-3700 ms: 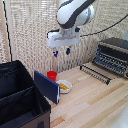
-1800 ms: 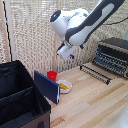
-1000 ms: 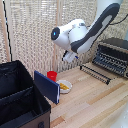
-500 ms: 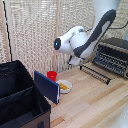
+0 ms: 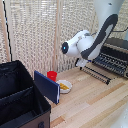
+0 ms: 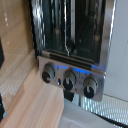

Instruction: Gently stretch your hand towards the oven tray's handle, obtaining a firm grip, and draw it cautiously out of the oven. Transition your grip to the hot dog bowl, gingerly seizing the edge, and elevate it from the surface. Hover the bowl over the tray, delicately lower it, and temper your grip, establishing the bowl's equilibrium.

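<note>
Fingers of the arm cannot be made out in either view, so whether they stand apart or together cannot be told; in the exterior view the wrist end (image 5: 81, 62) is hidden low behind the white forearm. White and black, the arm (image 5: 92, 42) reaches down from the upper right of the exterior view, bent at the elbow, with its rounded joint housing turned toward the exterior view's left, above the bench (image 5: 90, 102). Black and boxy, the oven (image 5: 116, 56) stands at the exterior view's right with its grated door flap (image 5: 97, 73) lowered onto the bench. Seen from the wrist, the oven (image 6: 72, 30) shows a glass front and three round knobs (image 6: 67, 78) on a silver panel. Near the red cup (image 5: 52, 76) and well apart from the oven, the hot dog bowl (image 5: 64, 86) rests on the bench, white with orange-yellow food inside. Beside them stands a big black open case (image 5: 22, 100).
</note>
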You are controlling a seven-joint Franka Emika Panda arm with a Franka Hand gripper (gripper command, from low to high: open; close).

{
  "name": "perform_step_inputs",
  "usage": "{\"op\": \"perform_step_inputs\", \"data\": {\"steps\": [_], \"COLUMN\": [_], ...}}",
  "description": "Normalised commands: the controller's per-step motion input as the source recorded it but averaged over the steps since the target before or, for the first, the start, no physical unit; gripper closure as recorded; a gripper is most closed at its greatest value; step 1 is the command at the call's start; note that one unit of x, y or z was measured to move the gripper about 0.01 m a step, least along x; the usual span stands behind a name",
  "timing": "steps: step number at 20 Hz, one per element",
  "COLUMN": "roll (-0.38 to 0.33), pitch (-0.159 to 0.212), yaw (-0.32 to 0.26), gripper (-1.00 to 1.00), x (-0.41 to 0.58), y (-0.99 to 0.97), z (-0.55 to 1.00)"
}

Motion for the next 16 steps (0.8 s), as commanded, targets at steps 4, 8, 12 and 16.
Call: {"op": "perform_step_inputs", "data": {"steps": [4, 8, 12, 16], "roll": [-0.027, -0.008, -0.027, -0.041], "pitch": [0.013, 0.016, 0.002, 0.0], "yaw": [0.226, 0.218, 0.137, 0.058], "gripper": [-1.0, -1.0, -1.0, -1.0], "x": [0.0, 0.0, 0.0, 0.013], "y": [-0.51, -0.61, -0.67, -0.63], "z": [-0.04, -0.08, -0.06, -0.06]}}
